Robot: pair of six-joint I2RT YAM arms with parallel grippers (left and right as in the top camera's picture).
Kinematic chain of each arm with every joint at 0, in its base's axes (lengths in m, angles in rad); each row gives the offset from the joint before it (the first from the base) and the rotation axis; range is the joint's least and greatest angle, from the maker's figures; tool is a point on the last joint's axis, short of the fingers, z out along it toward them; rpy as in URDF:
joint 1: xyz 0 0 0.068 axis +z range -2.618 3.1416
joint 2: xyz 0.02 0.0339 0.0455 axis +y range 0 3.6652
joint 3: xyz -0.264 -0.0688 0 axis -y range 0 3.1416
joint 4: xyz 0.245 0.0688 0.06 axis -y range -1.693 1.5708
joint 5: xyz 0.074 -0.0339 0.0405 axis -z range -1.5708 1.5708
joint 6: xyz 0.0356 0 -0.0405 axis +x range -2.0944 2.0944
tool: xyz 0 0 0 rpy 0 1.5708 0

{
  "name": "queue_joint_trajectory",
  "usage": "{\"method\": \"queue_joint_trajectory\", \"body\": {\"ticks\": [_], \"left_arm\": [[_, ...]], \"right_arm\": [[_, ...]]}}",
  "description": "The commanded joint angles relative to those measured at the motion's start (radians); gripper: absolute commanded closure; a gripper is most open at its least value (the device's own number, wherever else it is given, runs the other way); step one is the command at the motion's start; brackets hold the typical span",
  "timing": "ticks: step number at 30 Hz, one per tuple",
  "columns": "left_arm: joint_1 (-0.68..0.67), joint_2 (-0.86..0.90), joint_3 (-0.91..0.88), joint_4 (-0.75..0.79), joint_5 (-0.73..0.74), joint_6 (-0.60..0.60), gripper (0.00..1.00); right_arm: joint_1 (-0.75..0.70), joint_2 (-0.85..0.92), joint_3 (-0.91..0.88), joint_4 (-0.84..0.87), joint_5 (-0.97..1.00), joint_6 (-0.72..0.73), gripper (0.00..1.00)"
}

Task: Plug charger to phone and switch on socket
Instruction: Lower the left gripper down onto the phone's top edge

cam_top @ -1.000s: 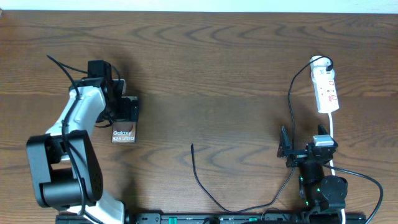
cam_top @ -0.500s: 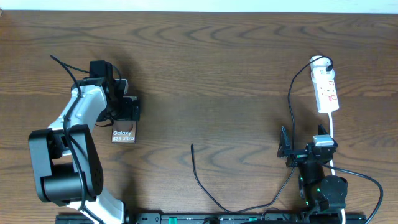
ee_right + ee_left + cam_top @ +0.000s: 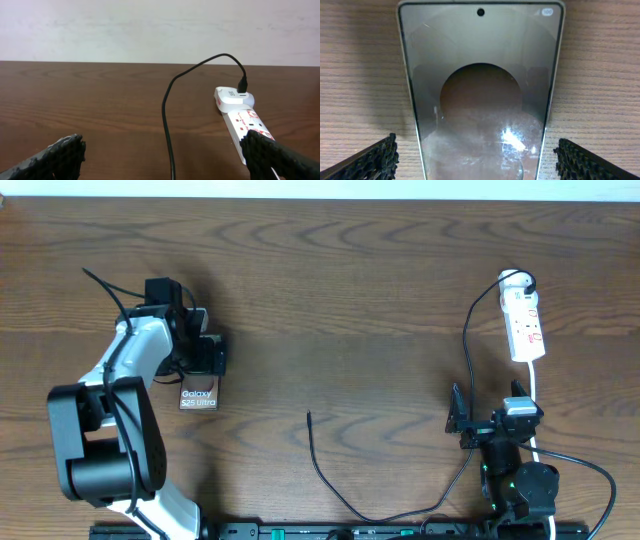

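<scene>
The phone [image 3: 198,397] lies flat on the left of the table, its "Galaxy S25 Ultra" end toward the front. My left gripper [image 3: 207,360] hangs over its far half and hides it. In the left wrist view the phone's glossy face [image 3: 480,85] fills the middle. The left gripper [image 3: 480,167] is open, one finger on each side, both clear of the phone's edges. The charger cable's free plug tip [image 3: 309,415] lies mid-table. The cable loops along the front edge and up to the white socket [image 3: 526,325] at the far right. My right gripper [image 3: 488,420] is open and empty.
In the right wrist view the black cable [image 3: 167,115] runs between the open right gripper's fingers [image 3: 165,162] to a white plug on the socket [image 3: 247,125]. A white cord [image 3: 535,395] runs from the socket past the right arm. The table's front rail [image 3: 350,532] lies below.
The left arm's lower links shifted slightly right. The gripper stays over the phone. The right arm, cable and socket have not moved.
</scene>
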Motion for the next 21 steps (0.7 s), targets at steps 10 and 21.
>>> {"method": "queue_joint_trajectory", "body": {"ticks": [10, 21], "left_arm": [[-0.004, 0.028, -0.005, 0.02, 0.007, 0.009, 0.02], [-0.004, 0.028, -0.005, 0.021, 0.007, 0.01, 0.02]], "right_arm": [[0.0, -0.008, -0.001, -0.004, 0.001, 0.003, 0.01], [0.0, -0.008, -0.001, -0.004, 0.001, 0.003, 0.01]]}}
